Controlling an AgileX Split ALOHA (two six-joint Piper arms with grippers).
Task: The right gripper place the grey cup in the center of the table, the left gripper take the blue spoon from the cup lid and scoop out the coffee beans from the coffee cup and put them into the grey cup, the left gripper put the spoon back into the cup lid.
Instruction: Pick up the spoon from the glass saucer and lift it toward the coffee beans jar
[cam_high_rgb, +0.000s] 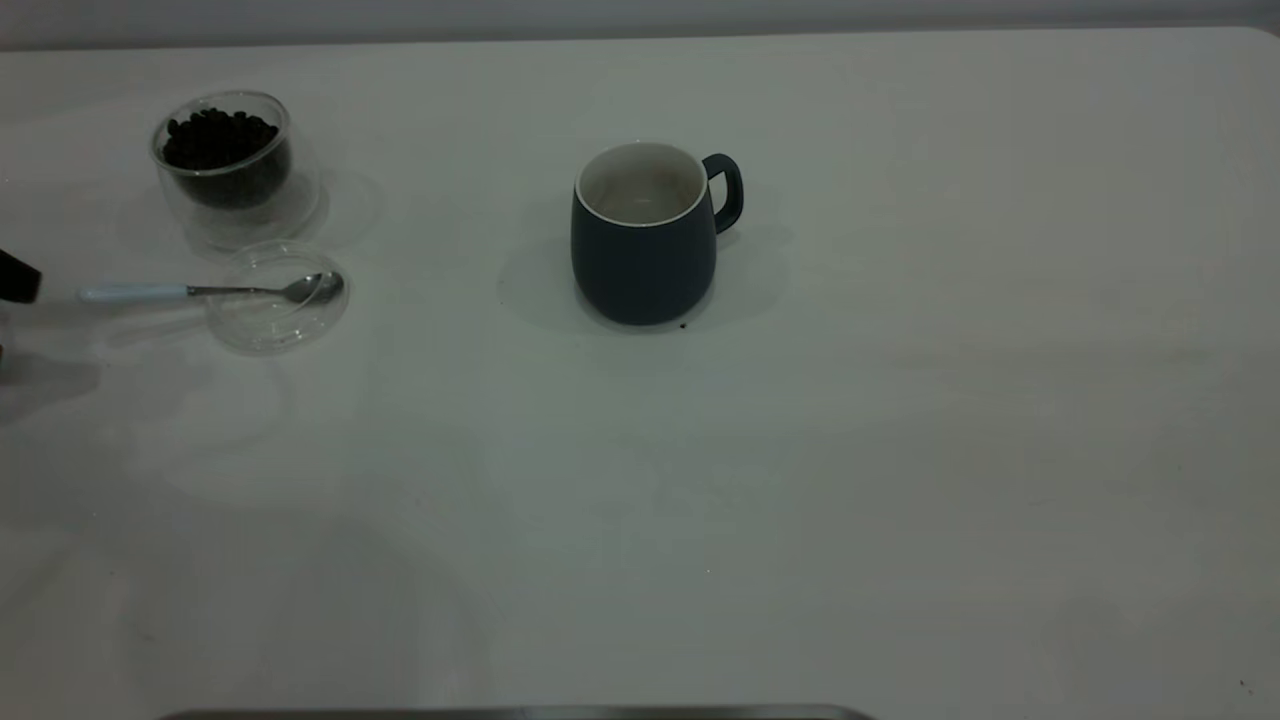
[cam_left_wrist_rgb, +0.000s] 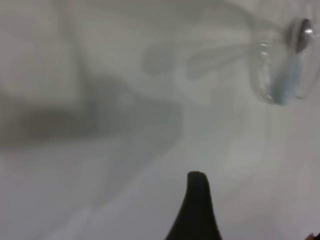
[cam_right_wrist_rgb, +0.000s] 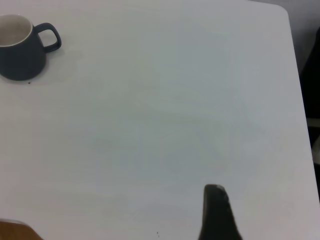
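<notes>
Grey cup (cam_high_rgb: 645, 240) upright mid-table (cam_high_rgb: 900, 450), empty. Blue spoon (cam_high_rgb: 135, 292) across cup lid (cam_high_rgb: 277, 298), handle toward left end effector (cam_high_rgb: 15, 278); finger state: open. Approach low, pinch handle, lift level.

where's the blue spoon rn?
In the exterior view the blue spoon is at the table's left, bowl resting in the cup lid, handle pointing toward the left gripper, just in front of the coffee cup.

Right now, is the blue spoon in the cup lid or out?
In: the blue spoon has its bowl resting in the cup lid, handle sticking out over the table.
</notes>
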